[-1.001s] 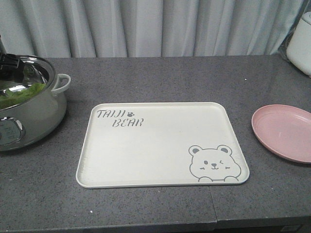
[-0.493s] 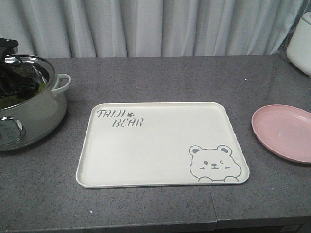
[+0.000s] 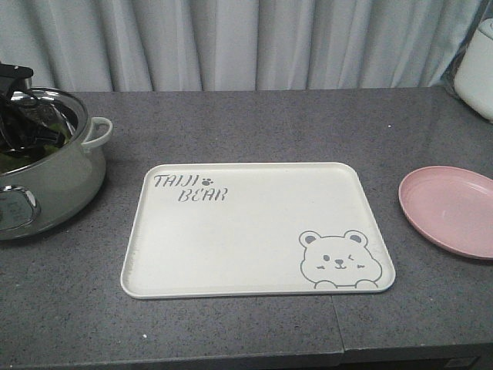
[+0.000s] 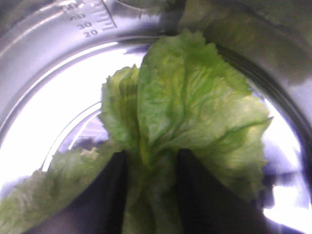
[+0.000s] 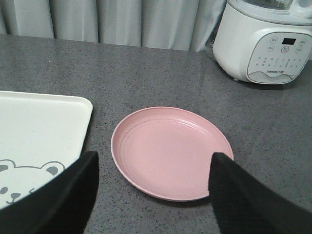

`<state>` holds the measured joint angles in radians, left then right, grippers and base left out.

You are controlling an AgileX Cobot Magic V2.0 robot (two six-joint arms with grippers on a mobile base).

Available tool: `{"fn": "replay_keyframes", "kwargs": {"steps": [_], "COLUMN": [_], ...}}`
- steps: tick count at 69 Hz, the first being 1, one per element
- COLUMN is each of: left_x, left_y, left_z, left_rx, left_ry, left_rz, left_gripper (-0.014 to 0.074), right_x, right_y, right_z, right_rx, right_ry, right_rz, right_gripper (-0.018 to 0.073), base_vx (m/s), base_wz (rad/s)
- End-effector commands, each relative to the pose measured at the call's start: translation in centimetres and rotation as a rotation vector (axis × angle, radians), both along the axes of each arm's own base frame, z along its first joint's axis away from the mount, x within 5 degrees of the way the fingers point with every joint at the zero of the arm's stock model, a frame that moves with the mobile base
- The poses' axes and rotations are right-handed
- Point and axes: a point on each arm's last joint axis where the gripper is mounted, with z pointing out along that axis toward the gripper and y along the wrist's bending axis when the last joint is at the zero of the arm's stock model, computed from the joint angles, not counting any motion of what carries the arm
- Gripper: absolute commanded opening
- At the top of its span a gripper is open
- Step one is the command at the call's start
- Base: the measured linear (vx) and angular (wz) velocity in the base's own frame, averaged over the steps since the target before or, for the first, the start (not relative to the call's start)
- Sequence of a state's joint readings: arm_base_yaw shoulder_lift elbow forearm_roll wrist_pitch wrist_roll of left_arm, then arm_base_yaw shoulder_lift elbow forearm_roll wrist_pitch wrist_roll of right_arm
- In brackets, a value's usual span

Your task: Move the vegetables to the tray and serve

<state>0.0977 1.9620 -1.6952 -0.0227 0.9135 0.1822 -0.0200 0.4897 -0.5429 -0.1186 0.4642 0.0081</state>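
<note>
Left tool (image 4: 151, 157) grips ruffled green lettuce leaves (image 4: 195, 97) inside the steel pot (image 3: 54, 181), at left. Cream rectangular plastic tray (image 3: 231, 247) bare; transfer and serving outstanding. Right tool (image 5: 154, 158) spread wide over round pink plate (image 5: 170, 151).

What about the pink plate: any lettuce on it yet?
No, the pink plate is bare in the right wrist view; the lettuce lies in the steel pot at the left pincer.

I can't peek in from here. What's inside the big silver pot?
Green lettuce leaves lie inside the pot, and the left claw reaches in with one leaf between its fingers. The leaves hide part of the shiny bottom, so anything beneath them cannot be seen.
</note>
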Motion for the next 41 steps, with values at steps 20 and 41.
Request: {"fn": "replay_keyframes", "kwargs": {"steps": [20, 41], "left_x": [-4.2, -10.6], "left_y": [-0.3, -1.5], "left_z": [9.5, 16.7], "left_rx": [0.006, -0.025], "left_ry": [-0.206, -0.339], "left_rz": [0.006, -0.014], "left_gripper": [-0.0008, -0.0008], "right_x": [0.4, 0.4], "right_y": [0.1, 0.2], "right_z": [1.8, 1.9], "right_rx": [-0.011, 0.023], "right_ry": [-0.142, -0.139], "right_rz": [0.016, 0.018], "right_gripper": [0.0463, 0.0456], "base_vx": [0.0, 0.0], "base_wz": [0.0, 0.0]}}
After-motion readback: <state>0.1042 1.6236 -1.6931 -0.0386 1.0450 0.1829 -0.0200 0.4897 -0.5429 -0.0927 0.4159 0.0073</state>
